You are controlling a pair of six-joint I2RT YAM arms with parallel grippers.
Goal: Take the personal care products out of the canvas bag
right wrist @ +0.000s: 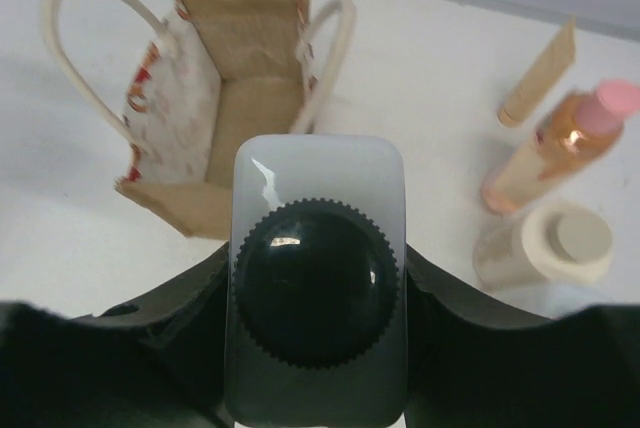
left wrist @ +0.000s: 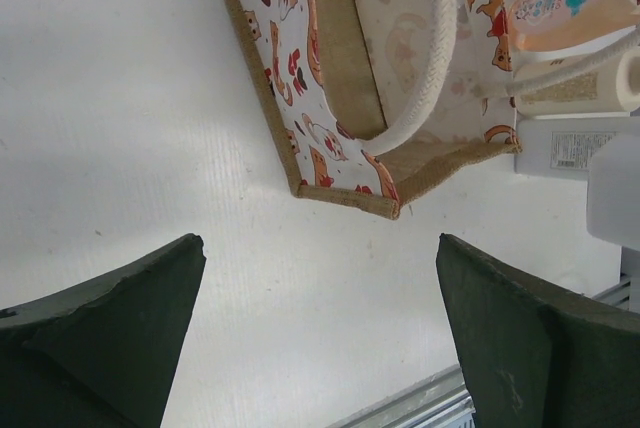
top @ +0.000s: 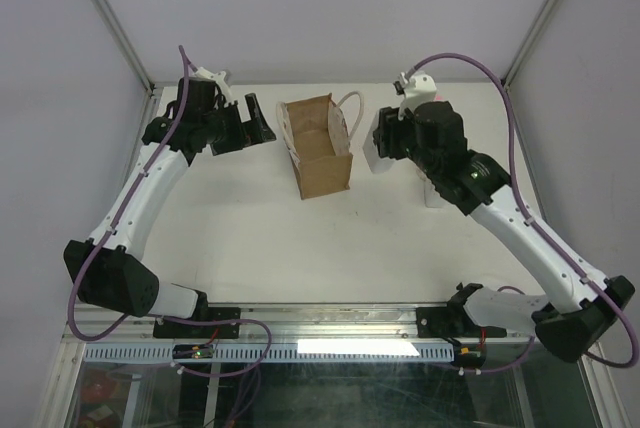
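Note:
The canvas bag (top: 320, 148) stands open at the table's back middle; its inside shows only brown floor in the right wrist view (right wrist: 235, 98). My right gripper (top: 392, 140) is shut on a white bottle with a dark round cap (right wrist: 318, 178), held above the table just right of the bag. On the table to the right stand a tan flat tube (right wrist: 540, 73), an orange-pink bottle with a pink cap (right wrist: 560, 143) and a cream bottle (right wrist: 545, 243). A second white bottle (top: 436, 191) stands under my right arm. My left gripper (top: 262, 120) is open and empty, left of the bag (left wrist: 340, 78).
Frame posts stand at the back corners, with pale walls on three sides. A metal rail (top: 330, 320) runs along the near edge between the arm bases. The bag's pale handles (right wrist: 70, 58) loop outward on both sides.

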